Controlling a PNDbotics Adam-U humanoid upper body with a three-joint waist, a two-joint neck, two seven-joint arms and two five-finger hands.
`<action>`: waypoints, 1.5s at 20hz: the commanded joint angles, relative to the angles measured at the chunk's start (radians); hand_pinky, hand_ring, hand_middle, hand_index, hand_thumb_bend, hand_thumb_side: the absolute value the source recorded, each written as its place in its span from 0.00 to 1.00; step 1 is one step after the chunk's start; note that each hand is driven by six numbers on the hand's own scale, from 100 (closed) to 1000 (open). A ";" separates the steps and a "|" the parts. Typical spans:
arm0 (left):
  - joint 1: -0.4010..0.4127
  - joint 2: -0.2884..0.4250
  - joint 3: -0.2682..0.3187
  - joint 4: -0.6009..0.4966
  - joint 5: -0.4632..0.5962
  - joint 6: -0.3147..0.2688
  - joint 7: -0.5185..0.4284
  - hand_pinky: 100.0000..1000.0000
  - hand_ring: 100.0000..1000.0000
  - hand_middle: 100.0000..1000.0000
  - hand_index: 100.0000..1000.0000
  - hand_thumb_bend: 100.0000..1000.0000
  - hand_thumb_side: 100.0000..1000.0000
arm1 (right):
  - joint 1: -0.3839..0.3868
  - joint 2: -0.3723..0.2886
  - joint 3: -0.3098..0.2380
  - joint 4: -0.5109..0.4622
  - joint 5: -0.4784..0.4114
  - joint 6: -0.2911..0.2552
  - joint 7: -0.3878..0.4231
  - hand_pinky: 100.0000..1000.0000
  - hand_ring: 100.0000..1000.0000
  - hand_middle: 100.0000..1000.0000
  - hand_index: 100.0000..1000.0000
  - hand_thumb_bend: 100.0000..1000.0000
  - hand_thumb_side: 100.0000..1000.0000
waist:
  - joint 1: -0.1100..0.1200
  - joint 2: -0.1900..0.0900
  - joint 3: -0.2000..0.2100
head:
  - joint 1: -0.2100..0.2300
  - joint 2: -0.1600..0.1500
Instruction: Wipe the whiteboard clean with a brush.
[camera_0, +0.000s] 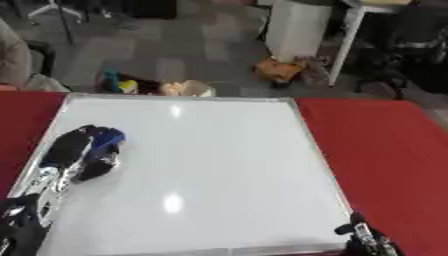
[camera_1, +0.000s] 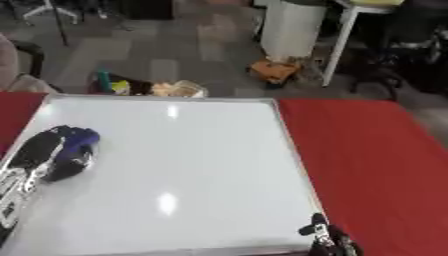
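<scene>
A large whiteboard (camera_0: 201, 165) with a silver frame lies flat on a red table (camera_0: 385, 150); its surface looks white, with only glare spots. My left hand (camera_0: 74, 152) reaches in from the lower left over the board's left side, its fingers curled round a blue brush (camera_0: 108, 137) that rests on the board. At the board's lower right corner my right hand (camera_0: 366, 239) shows only its fingertips pointing up, holding nothing.
Beyond the table's far edge is a grey floor with a white cabinet (camera_0: 297, 27), an orange object (camera_0: 278, 70), a bag of small items (camera_0: 157, 86) and chair legs. A person's sleeve (camera_0: 13, 55) shows at the far left.
</scene>
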 joint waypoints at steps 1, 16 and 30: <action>0.011 -0.061 -0.047 -0.002 -0.002 -0.031 -0.034 0.65 0.74 0.67 0.87 0.00 0.61 | -0.005 -0.005 -0.001 -0.019 0.003 0.000 0.001 0.27 0.16 0.00 0.49 0.00 0.80 | -0.002 0.003 -0.004 | 0.001 -0.009; -0.011 -0.118 -0.121 -0.088 0.036 -0.086 -0.110 0.65 0.74 0.67 0.88 0.00 0.63 | -0.006 -0.004 0.002 -0.018 0.002 0.001 0.003 0.27 0.16 0.00 0.49 0.00 0.80 | -0.003 0.003 -0.011 | 0.008 -0.007; -0.014 -0.099 -0.094 -0.048 -0.012 -0.057 -0.067 0.66 0.74 0.67 0.87 0.00 0.56 | -0.008 -0.006 0.001 -0.017 0.002 0.000 0.002 0.27 0.16 0.00 0.49 0.00 0.80 | 0.000 0.004 -0.011 | 0.008 -0.008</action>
